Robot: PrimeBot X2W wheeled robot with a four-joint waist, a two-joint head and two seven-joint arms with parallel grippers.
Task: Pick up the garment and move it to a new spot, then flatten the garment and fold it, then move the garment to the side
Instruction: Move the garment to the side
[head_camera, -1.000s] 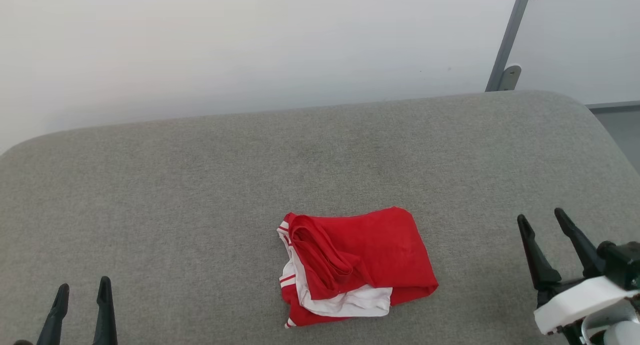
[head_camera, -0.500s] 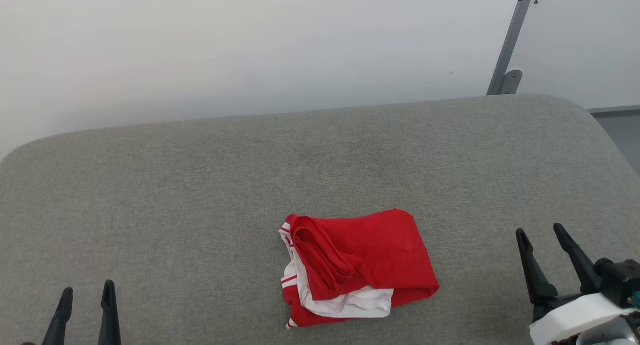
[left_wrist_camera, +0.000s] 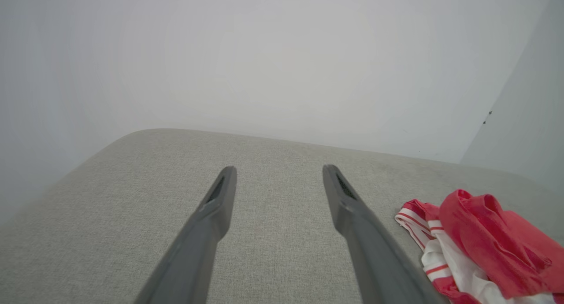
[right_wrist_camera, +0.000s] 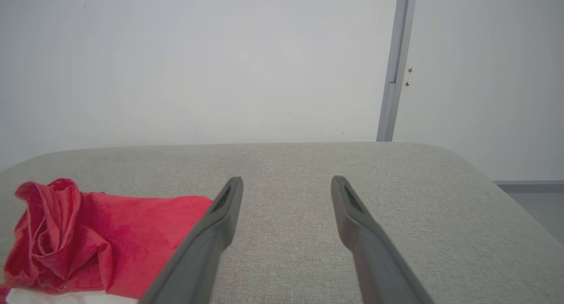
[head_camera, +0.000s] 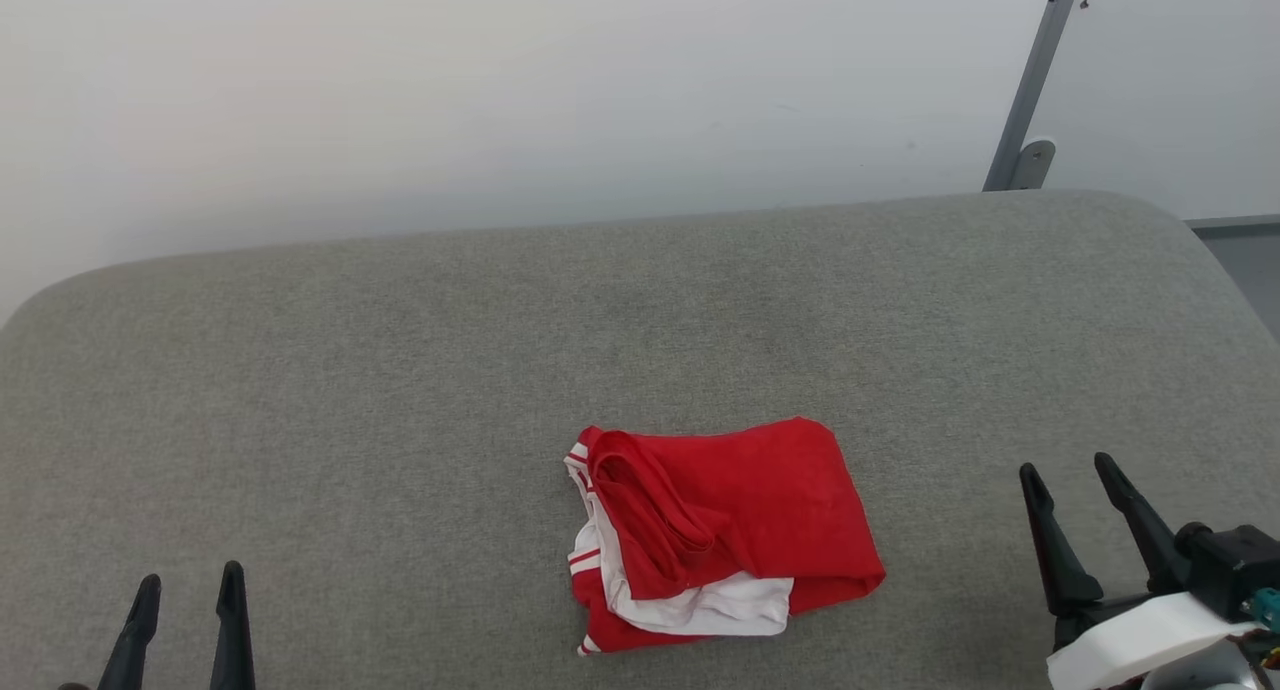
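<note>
The garment [head_camera: 730,530] lies folded in a rough red bundle with white and striped edges on the grey padded surface [head_camera: 400,370], near its front middle. In the left wrist view the garment [left_wrist_camera: 484,246] sits at the lower right; in the right wrist view the garment [right_wrist_camera: 88,238] sits at the lower left. My left gripper [head_camera: 188,582] stands open at the lower left, far from the cloth, with nothing between its fingers. Off to the garment's right my right gripper [head_camera: 1065,470] is open too, apart from the cloth. The same open left gripper [left_wrist_camera: 277,169] and right gripper [right_wrist_camera: 286,180] hover over bare fabric.
A pale wall rises behind the padded surface. A grey metal post [head_camera: 1030,90] stands at the back right corner. The surface's rounded edges fall away at the far left and far right, with grey floor [head_camera: 1245,260] beyond the right edge.
My right gripper has moved slightly down and to the left in the head view. The picture has shifted slightly with the camera. The garment lies as before.
</note>
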